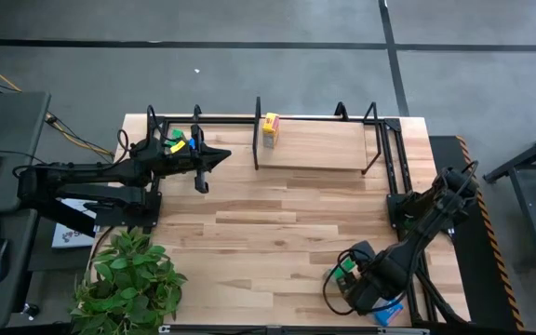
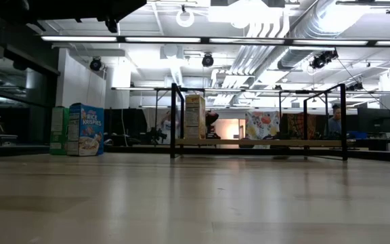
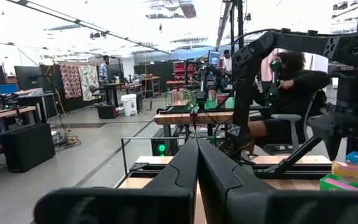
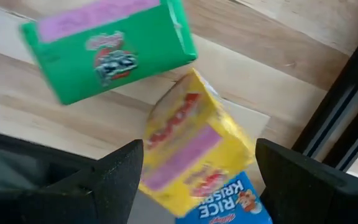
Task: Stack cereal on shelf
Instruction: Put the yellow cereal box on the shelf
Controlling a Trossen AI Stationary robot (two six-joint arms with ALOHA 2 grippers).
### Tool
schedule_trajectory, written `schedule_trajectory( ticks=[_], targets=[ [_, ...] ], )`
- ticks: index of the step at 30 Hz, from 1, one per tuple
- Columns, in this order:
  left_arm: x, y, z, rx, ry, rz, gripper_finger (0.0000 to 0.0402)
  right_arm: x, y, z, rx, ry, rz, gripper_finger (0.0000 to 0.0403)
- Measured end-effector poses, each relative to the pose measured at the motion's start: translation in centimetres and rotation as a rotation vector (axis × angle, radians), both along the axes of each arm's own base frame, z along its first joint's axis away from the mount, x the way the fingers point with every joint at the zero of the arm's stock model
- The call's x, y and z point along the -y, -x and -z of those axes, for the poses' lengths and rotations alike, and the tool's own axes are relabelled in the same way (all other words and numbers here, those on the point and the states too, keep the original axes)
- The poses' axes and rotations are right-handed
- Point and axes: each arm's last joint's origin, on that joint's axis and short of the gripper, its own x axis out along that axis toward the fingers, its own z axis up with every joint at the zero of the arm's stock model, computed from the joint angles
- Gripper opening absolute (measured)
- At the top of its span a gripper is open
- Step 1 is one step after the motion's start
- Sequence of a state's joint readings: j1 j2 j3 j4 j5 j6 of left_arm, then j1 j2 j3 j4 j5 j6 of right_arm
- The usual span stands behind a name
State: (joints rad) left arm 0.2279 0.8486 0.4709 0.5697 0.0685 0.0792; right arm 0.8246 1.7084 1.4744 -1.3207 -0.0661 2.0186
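A yellow-orange cereal box [image 1: 270, 130] stands upright on the shelf's wooden board [image 1: 319, 149], at its left end, as the low view also shows [image 2: 195, 116]. A blue box [image 2: 85, 129] and a green box [image 2: 59, 130] stand on the table by the far left corner. Near the table's front right, my right gripper [image 4: 201, 163] hangs open, pointing down over a tilted yellow box [image 4: 191, 140], one finger on either side of it. A green box [image 4: 110, 46] and a blue box [image 4: 229, 208] lie beside it. My left gripper [image 1: 214, 156] is shut, held level above the table left of the shelf.
A potted plant [image 1: 128, 279] stands at the near left corner. Black tube rails [image 1: 394, 158] run along the table's right and far edges beside the shelf. The wide middle of the tabletop [image 1: 268, 233] is bare wood.
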Motion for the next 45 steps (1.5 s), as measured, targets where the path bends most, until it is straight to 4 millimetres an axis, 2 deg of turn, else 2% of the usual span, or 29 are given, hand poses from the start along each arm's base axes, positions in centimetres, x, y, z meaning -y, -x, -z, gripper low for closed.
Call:
schedule_trajectory(
  ticks=[7,16,25,35,45],
  targets=[
    [0.0,0.0,0.1,-0.007,0.002,0.0,0.0,-0.2,0.0,-1.0,-0.004,-0.024,0.102,0.0303],
    [0.0,0.0,0.1,-0.008,0.002,0.0,0.0,-1.3,1.4,-0.9,-0.095,-0.048,0.284,0.0303],
    [0.0,0.0,0.1,-0.008,0.002,0.0,0.0,-1.2,1.0,-0.7,0.004,0.004,0.287,0.0303],
    [0.0,0.0,0.2,-0.018,0.004,0.0,0.0,-1.0,0.9,-0.7,-0.008,0.013,0.298,0.0303],
    [0.0,0.0,0.2,-0.02,0.005,0.0,0.0,-1.8,0.3,1.0,-0.062,0.047,0.295,0.0303]
  ],
)
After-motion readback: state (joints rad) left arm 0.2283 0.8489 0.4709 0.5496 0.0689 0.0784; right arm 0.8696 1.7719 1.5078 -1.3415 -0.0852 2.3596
